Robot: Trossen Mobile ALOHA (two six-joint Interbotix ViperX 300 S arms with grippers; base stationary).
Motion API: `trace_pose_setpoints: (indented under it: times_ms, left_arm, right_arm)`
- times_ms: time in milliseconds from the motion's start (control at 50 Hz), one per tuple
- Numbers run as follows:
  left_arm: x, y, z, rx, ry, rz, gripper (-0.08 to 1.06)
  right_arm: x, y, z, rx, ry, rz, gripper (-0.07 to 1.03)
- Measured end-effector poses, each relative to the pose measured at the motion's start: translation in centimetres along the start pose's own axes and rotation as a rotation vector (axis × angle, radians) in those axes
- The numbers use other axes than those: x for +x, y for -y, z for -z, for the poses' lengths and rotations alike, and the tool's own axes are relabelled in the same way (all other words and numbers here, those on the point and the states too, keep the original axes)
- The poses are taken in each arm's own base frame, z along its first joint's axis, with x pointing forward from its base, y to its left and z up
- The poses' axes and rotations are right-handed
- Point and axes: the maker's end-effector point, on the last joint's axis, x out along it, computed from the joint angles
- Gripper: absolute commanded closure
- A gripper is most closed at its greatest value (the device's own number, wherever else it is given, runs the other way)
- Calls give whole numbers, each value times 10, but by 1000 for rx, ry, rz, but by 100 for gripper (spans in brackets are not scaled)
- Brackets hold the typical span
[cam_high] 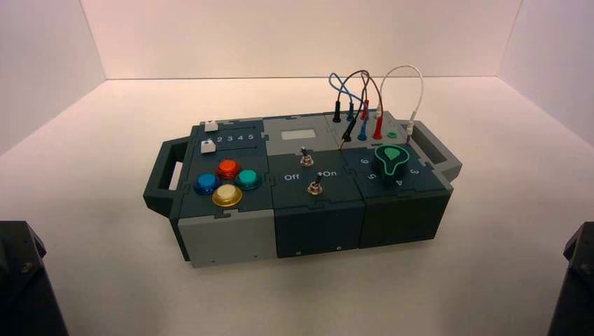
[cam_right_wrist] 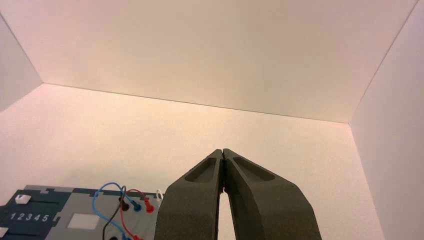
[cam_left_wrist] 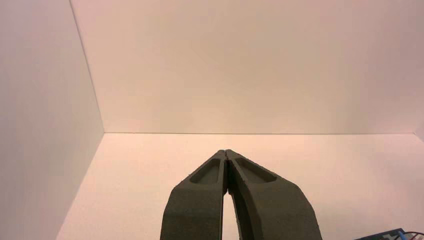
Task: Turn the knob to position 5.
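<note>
The dark teal teardrop knob (cam_high: 391,158), edged in bright green, sits on the right section of the box (cam_high: 224,241) in the high view. White numerals curve around it, with the 5 (cam_high: 372,176) on its near left side. Both arms are parked low at the near corners, left arm (cam_high: 21,280) and right arm (cam_high: 578,280), far from the box. My left gripper (cam_left_wrist: 226,152) is shut with nothing in it and faces bare floor and wall. My right gripper (cam_right_wrist: 222,151) is also shut and empty. The knob is out of view in both wrist views.
Coloured push buttons (cam_high: 227,181) cluster on the box's left section, and two metal toggle switches (cam_high: 316,185) stand in its middle. Looped wires (cam_high: 364,98) plug in behind the knob. Handles (cam_high: 164,178) stick out at both ends. White walls enclose the table.
</note>
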Motion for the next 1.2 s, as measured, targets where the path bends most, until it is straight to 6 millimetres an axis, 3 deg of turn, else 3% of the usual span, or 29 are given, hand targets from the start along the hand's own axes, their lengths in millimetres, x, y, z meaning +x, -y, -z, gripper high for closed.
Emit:
trace_pose_setpoints:
  times_ms: [300, 520, 740, 900, 1200]
  left_arm:
    - [0, 0, 0, 0, 0, 2, 101]
    - [-1, 7, 15, 6, -93, 28, 101]
    - [-2, 52, 59, 106, -384, 203, 101]
    - [-16, 93, 91, 233, -614, 361, 101]
    - [-53, 139, 111, 421, -845, 550, 101]
  right_arm:
    - [0, 0, 0, 2, -2, 0, 99]
    - [2, -1, 4, 10, -23, -3, 99]
    - [12, -1, 18, 16, -112, -6, 99]
    - [20, -1, 24, 18, -173, -7, 99]
    - [27, -3, 46, 18, -365, -11, 99]
